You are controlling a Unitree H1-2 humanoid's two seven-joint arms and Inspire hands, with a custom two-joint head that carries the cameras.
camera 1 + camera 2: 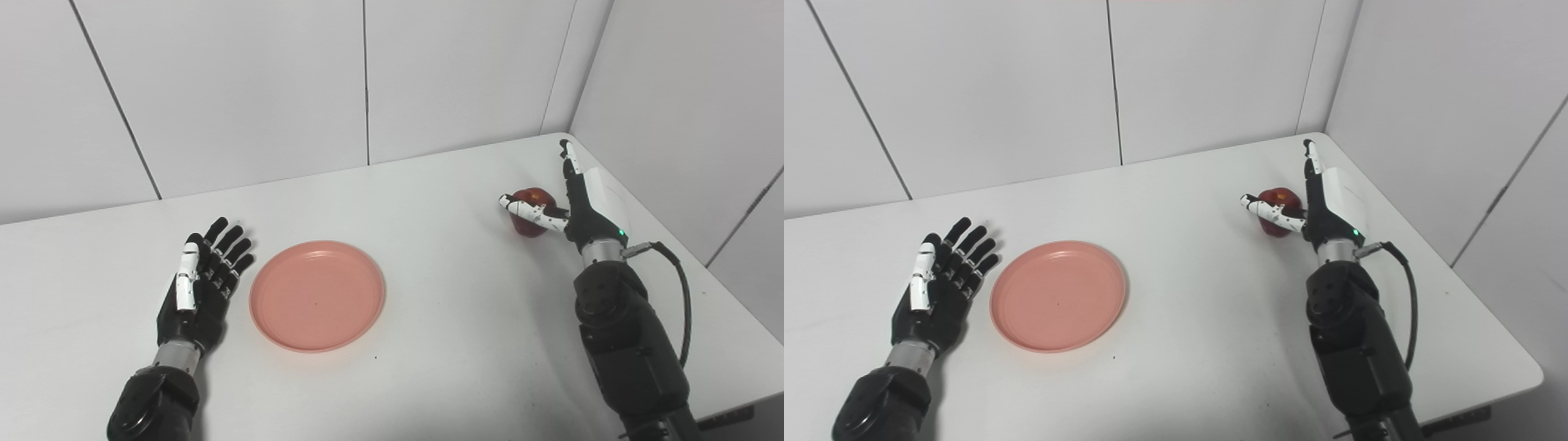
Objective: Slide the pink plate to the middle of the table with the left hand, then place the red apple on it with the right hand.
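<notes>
pink plate (317, 296) round, shallow, smooth matte, flat on white counter (429, 202) near middle; left robot hand (202, 282) released beside it, fingers spread. glossy red apple (531, 211) far right, seemingly upright; right robot hand (572, 202) unclenched around it, contact unclear

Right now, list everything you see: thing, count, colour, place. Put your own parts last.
plate: one, pink, left of the table's middle, nothing on it.
apple: one, red, far right of the table, near the corner.
table: one, white, set into a corner of the walls.
walls: white panels, behind and to the right.
left hand: one, black and white, open, just left of the plate, apart from it.
right hand: one, black and white, open, fingers up beside the apple, thumb across its front.
</notes>
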